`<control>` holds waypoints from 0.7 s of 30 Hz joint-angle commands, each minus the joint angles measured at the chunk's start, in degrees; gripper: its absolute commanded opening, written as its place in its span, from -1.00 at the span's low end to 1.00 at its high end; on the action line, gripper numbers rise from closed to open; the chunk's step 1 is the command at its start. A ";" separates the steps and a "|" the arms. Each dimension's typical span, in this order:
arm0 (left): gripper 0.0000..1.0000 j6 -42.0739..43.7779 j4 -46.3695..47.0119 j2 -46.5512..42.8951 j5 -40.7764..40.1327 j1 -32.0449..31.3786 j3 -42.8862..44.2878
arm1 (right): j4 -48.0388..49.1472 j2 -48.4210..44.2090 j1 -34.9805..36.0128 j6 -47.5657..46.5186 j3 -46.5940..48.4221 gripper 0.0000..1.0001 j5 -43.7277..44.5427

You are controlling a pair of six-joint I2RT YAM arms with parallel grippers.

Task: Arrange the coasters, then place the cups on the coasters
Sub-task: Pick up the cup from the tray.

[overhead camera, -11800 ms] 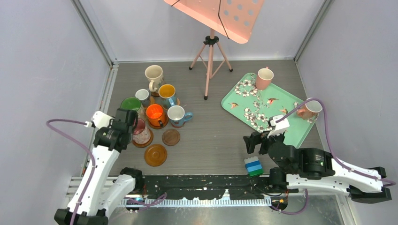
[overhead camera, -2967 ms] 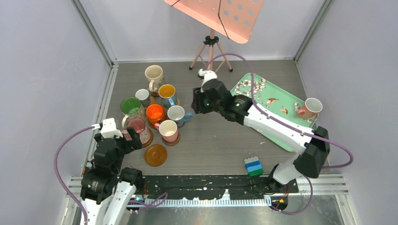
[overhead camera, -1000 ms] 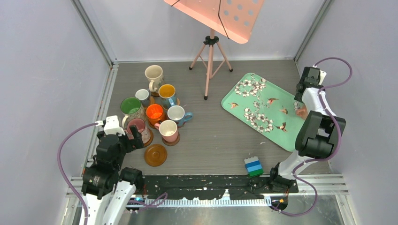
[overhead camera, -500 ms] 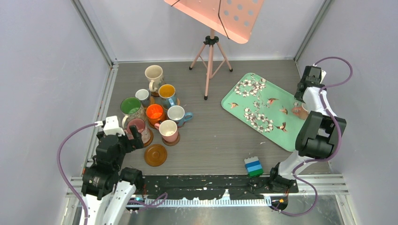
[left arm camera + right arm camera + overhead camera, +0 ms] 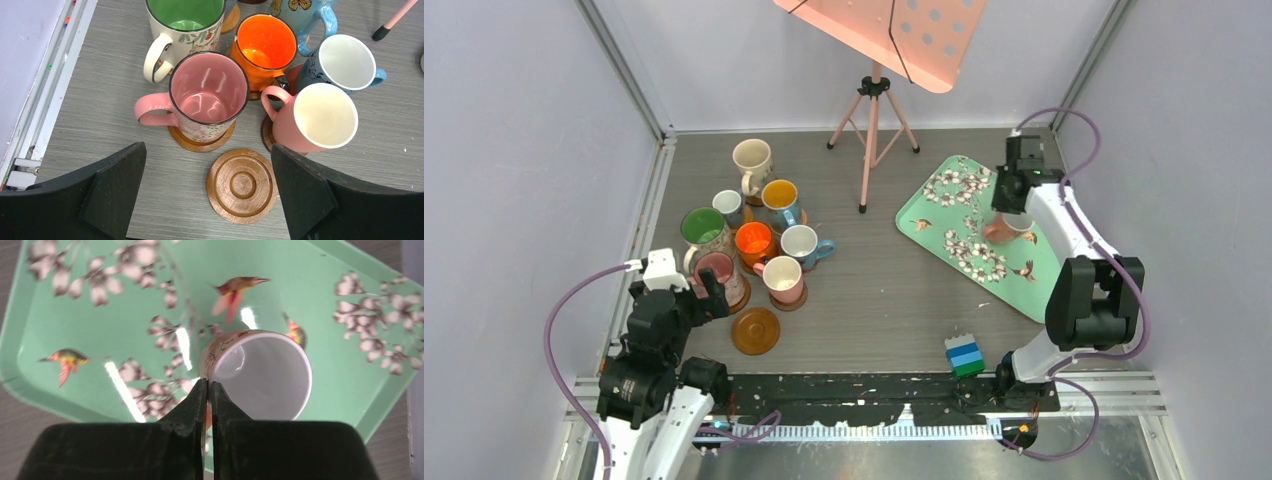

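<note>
— What's on the left?
— The left jaws spread wide above a bare, ring-grooved wooden coaster (image 5: 242, 185) near the table's (image 5: 874, 300) front-left corner; glossy round mugs (image 5: 208, 95) crowd just behind it.
— And right?
— The right jaws pinch the rim of a pink flowered cup (image 5: 260, 375), tilted over the smooth mint tray (image 5: 115, 325) by the right edge.

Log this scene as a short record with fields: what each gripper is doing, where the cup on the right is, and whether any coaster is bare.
right gripper: shut on the rim of the patterned cup
patterned cup position: over the mint tray; contact with it unclear
mug cluster: eight mugs on the table's left side
left gripper: open, holding nothing, facing the mug cluster
bare coaster: one grooved brown disc, just in front of the pink mug
</note>
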 commanded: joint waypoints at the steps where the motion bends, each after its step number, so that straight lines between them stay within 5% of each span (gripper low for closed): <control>1: 0.98 -0.15 1.24 -0.68 0.23 0.08 1.33 | -0.30 -3.50 6.78 -0.67 1.62 -0.89 0.08; 6: 0.98 -0.15 1.22 -0.92 0.16 0.01 1.33 | 0.33 -2.65 13.55 -2.24 -0.14 -0.89 1.36; 21: 0.98 -0.35 1.11 -1.06 -0.02 0.02 1.37 | 1.18 1.49 14.37 -5.37 -1.31 -0.60 -4.23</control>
